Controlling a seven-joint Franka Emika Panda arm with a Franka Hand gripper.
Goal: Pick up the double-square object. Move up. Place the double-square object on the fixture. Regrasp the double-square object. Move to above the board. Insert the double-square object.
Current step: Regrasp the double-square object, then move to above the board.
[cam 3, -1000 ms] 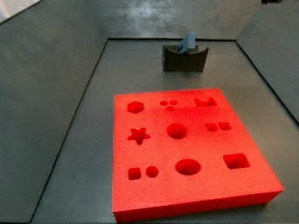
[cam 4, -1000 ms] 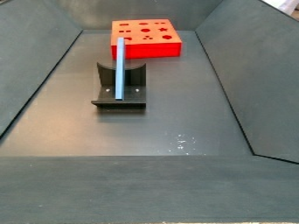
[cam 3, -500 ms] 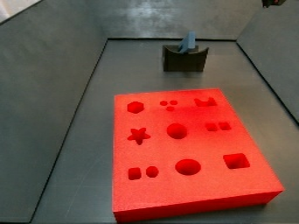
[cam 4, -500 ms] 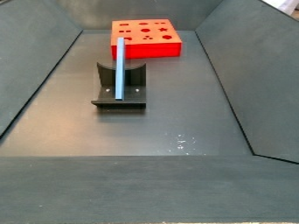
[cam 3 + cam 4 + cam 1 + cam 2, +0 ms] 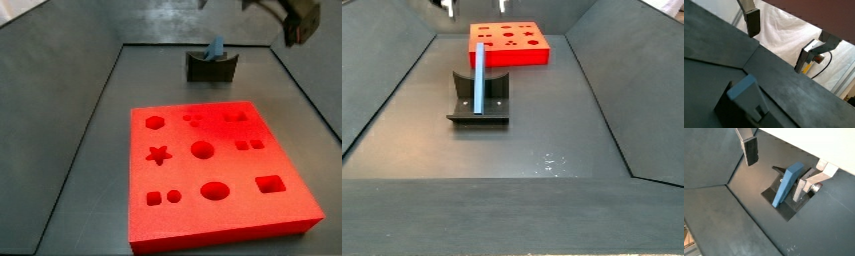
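Note:
The double-square object [image 5: 480, 80] is a pale blue bar resting in the notch of the dark fixture [image 5: 480, 108]. In a side view its end [image 5: 215, 47] sticks up above the fixture [image 5: 210, 68]. Both wrist views show the object [image 5: 789, 182] [image 5: 743, 88] on the fixture [image 5: 784, 205] [image 5: 741, 107]. My gripper [image 5: 775, 175] [image 5: 781, 40] hangs open well above it, with nothing between the fingers [image 5: 751, 150]. In the side views the gripper [image 5: 287, 18] [image 5: 476, 6] is at the upper edge. The red board [image 5: 221, 170] [image 5: 509, 45] lies flat, with shaped holes.
Sloping grey walls [image 5: 389, 85] close in the dark floor on both sides. The board lies a short way beyond the fixture along the floor. A white cloth [image 5: 784, 30] hangs outside the enclosure.
The gripper has come into view at the upper edge of both side views; it was almost out of frame earlier. The object, fixture and board have not moved.

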